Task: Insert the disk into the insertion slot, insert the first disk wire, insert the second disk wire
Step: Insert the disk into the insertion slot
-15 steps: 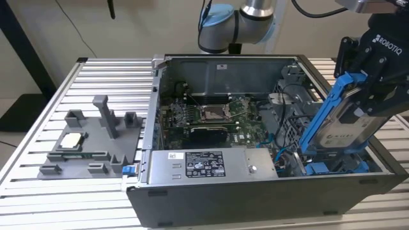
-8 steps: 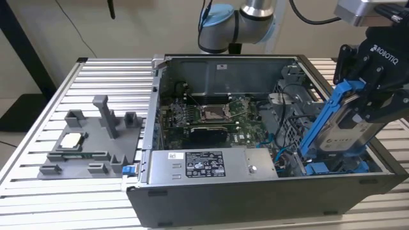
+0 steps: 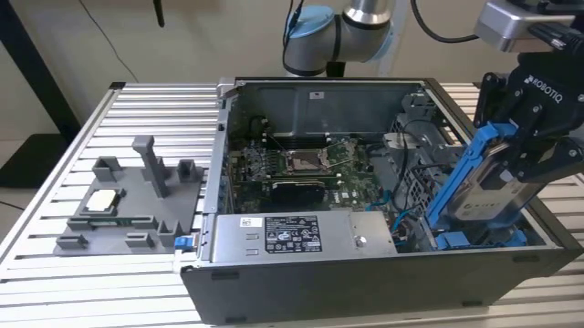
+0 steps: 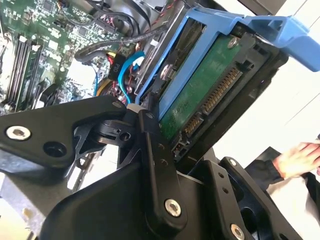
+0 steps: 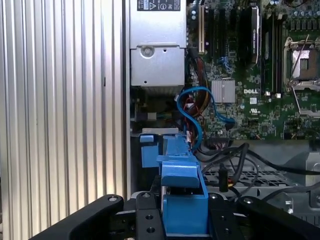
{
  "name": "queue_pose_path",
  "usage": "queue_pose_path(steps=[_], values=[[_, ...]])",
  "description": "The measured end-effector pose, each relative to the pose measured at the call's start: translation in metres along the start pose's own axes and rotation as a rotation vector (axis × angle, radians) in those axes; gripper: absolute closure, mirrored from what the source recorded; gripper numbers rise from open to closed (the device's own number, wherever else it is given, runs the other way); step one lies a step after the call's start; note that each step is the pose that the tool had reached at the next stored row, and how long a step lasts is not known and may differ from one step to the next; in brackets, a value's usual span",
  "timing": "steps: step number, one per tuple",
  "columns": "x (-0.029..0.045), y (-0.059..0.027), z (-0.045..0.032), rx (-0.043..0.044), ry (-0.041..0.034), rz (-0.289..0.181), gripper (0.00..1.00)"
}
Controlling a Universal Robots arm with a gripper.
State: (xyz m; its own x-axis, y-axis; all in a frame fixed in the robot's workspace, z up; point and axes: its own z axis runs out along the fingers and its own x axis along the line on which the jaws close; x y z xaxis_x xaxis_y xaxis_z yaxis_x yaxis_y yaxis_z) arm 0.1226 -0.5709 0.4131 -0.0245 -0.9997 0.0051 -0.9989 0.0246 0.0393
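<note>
gripper [image 3: 515, 164] jaws clamping on disk [image 3: 479, 195], holding it tilted just over insertion slot [image 3: 461, 238], at case [image 3: 365, 290] corner on exterior view's right. disk not seated yet, both wires undone afaict.

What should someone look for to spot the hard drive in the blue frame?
Find the open dark grey computer case. At its end on the exterior view's right, the black gripper holds a silver-grey hard drive, tilted. Its bright blue plastic frame sets it apart from the grey labelled power-supply box.

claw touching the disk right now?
Touching. The second wrist view shows the claw clamping the disk by its blue frame.
</note>
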Motion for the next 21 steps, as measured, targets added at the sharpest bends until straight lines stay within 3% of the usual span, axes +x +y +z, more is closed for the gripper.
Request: queue_pose_path(steps=[21], values=[[-0.0001, -0.0036, 0.0317, -0.0051, 0.0003, 0.0, 0.67]])
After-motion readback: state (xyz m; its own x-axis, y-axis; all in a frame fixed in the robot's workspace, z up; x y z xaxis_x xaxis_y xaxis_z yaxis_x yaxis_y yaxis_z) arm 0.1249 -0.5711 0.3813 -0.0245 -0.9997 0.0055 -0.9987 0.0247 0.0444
